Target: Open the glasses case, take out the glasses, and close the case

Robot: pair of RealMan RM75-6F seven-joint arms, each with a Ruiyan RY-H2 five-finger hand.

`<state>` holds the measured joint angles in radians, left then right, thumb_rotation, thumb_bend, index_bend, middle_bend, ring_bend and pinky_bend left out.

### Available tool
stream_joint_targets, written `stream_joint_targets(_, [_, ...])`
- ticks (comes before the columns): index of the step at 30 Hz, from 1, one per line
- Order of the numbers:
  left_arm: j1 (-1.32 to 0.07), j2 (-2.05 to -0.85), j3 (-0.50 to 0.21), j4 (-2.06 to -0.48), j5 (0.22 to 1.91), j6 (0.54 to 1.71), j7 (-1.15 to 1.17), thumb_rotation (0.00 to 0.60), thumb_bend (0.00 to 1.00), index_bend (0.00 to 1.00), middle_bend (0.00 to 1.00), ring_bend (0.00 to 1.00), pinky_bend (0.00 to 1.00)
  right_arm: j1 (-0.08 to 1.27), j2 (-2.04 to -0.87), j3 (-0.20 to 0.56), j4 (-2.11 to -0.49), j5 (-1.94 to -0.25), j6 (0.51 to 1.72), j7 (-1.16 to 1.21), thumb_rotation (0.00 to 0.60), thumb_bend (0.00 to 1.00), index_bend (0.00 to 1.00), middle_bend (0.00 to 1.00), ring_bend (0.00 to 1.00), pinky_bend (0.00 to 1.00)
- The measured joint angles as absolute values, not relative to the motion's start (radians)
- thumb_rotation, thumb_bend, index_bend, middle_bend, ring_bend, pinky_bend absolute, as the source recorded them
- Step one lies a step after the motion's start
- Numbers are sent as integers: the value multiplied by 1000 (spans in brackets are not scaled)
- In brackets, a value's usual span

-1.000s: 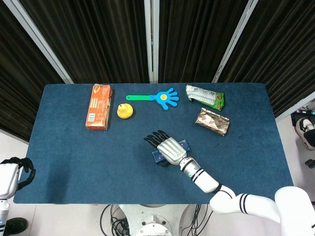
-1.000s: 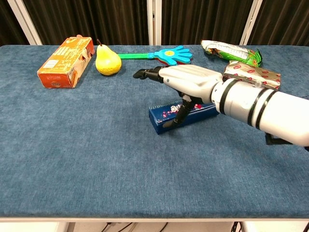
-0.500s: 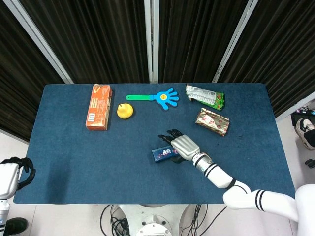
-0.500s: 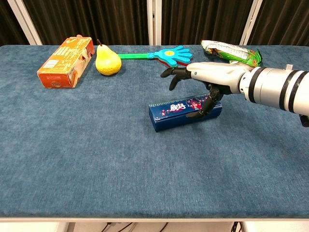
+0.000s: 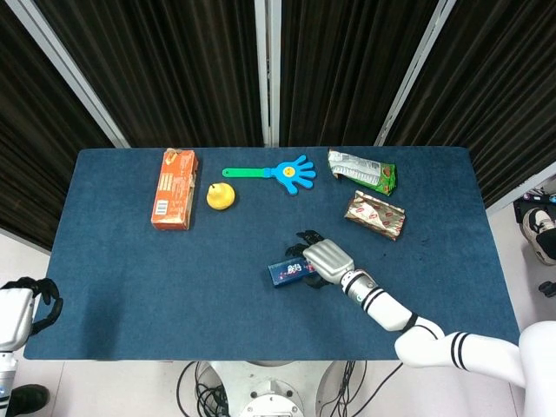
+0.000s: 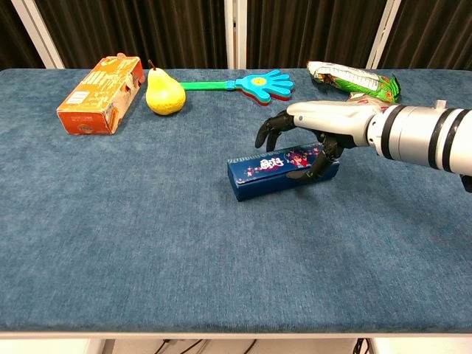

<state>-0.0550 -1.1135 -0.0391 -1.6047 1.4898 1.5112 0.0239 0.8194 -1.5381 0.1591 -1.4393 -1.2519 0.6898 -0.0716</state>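
One closed glasses case (image 6: 282,174), one hand on its right end.

The right hand (image 6: 317,130) arches over the blue case near table centre, thumb on the near face, fingers (image 6: 270,131) curled down behind; whether it truly grips cannot be told. The left hand (image 5: 30,300) hangs off the table's 8 o'clock corner, fingers curled in around nothing. Counted around the case: one orange carton (image 5: 173,188) at 10 o'clock, one pear (image 5: 221,195) and one hand-shaped clapper (image 5: 276,174) near 11–12, two snack packets (image 5: 361,168) (image 5: 375,215) at 1–2.
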Motion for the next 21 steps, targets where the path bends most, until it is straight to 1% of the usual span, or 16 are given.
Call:
stream_joint_targets(7, [-55, -1113, -40, -1605, 1488, 1510, 23, 600, 379, 608, 628, 457, 514, 826, -1538, 151, -1433, -1247, 691, -66, 600, 336, 271, 283, 0, 0])
stream_joint_targets(21, [-56, -1113, -40, -1604, 1489, 1509, 21, 600, 380, 608, 628, 457, 513, 825, -1510, 136, -1454, -1243, 705, -61, 600, 340, 271, 284, 0, 0])
